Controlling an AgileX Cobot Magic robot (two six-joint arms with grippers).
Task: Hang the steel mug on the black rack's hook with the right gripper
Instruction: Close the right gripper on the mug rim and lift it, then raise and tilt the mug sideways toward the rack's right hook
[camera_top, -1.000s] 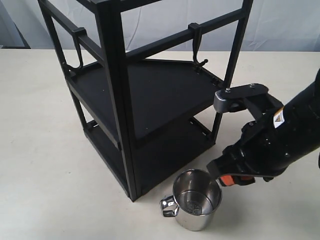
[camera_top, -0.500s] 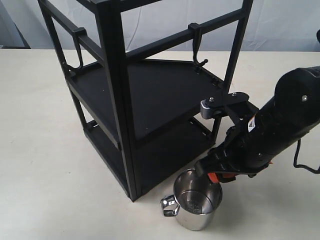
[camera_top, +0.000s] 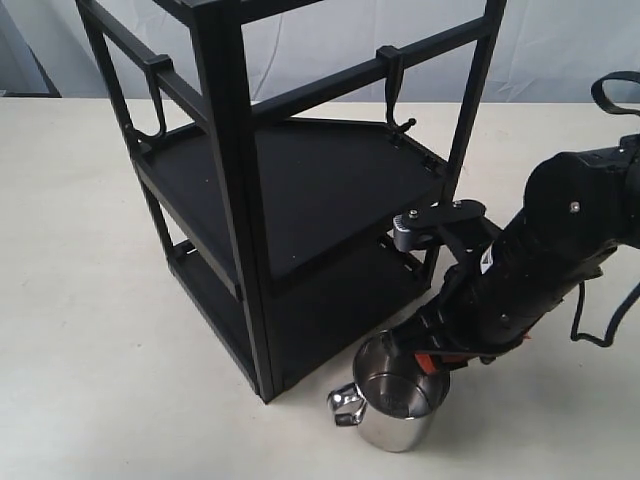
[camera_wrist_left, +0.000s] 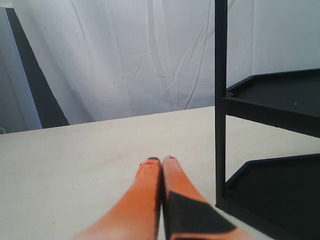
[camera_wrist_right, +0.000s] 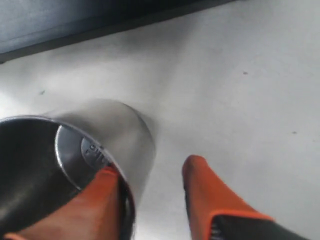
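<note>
The steel mug stands upright on the table in front of the black rack, its handle pointing left. My right gripper is open and straddles the mug's right rim. In the right wrist view one orange finger is inside the mug and the other finger is outside the wall, with a gap to it. The slim knob-tipped hook hangs from the rack's upper right rail, well above the mug. My left gripper is shut and empty, well above the table beside a rack post.
A wider J hook hangs on the rack's left rail. The rack's lower front corner stands just left of the mug. Its dark base edge runs close behind the mug. A white curtain backs the scene.
My right gripper has moved left and down onto the mug's rim, one finger now inside it. The mug has shifted slightly to the right.
</note>
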